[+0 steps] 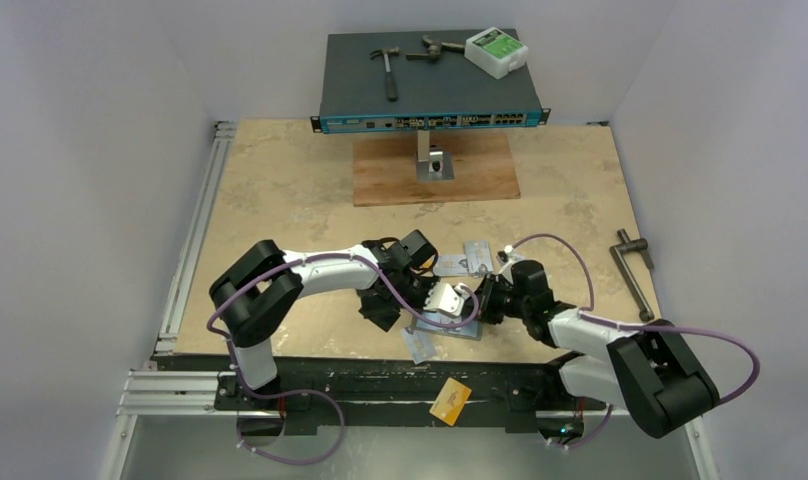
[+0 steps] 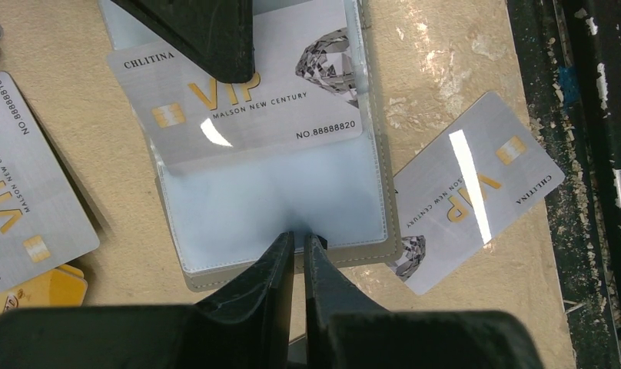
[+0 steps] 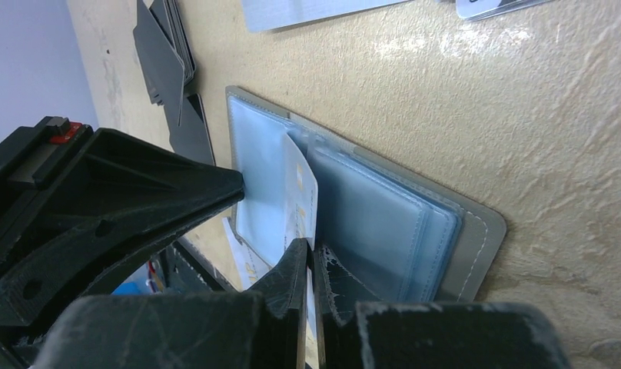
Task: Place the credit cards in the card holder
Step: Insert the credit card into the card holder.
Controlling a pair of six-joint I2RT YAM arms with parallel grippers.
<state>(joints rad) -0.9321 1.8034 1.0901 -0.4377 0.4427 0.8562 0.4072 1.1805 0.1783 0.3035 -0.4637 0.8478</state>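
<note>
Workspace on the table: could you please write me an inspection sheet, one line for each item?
Surface: beige tabletop, scuffed.
Job's things: card holder lies open; silver VIP card partly in its clear sleeve; a loose silver card with a corner under the holder, another apart from it; one orange card on the table, another on the black front rail.
Clutter: network switch carrying two hammers and a white box; wooden board; metal crank.
Grippers: left gripper pinches the sleeve's near edge, it seems; right gripper shut on the silver VIP card.
Cables: purple cables loop along both arms.
Surroundings: plain white walls.
</note>
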